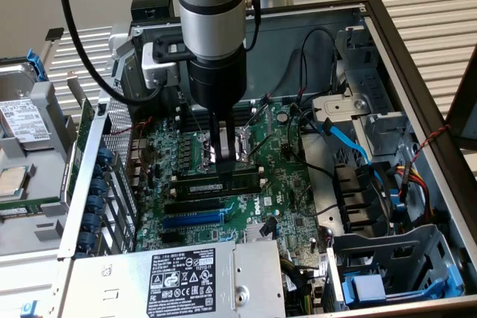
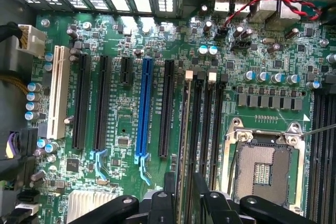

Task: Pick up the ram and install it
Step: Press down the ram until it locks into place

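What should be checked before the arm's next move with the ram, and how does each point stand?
1. The gripper stands at the ram: ok.
2. The ram runs parallel to the black memory slots: ok.
3. The ram is fully seated: cannot tell.
4. The slot latches are closed on the ram: cannot tell.
5. The blue cable lies clear of the slots: ok.

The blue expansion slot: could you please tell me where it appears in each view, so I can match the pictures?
Exterior view: the blue expansion slot lies on the green board among black slots, near the silver labelled box.
Wrist view: the blue expansion slot runs between long black slots, mid-board.
Shared landmark: the CPU socket, beyond the memory slots from it.
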Robot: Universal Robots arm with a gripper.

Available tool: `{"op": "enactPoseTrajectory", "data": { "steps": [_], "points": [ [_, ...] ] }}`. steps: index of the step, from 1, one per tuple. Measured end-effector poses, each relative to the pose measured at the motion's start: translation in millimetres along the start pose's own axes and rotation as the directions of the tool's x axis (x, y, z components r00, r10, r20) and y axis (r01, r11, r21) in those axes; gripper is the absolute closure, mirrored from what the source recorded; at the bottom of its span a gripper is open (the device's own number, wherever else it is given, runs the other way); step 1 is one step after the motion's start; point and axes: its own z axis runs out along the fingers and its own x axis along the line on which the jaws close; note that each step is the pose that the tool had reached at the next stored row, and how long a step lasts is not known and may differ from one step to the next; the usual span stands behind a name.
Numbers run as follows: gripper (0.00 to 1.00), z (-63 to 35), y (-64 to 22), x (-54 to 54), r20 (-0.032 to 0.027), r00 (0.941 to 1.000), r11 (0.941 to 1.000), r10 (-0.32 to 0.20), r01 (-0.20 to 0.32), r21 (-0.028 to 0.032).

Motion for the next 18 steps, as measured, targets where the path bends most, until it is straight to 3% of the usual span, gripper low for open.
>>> {"op": "enactPoseTrajectory", "data": {
  "steps": [18],
  "points": [
    [0.74, -7.1, 5.4, 0.0, 0.0000, 1.0000, 1.0000, 0.000, 0.000, 0.0000]
  ]
}}
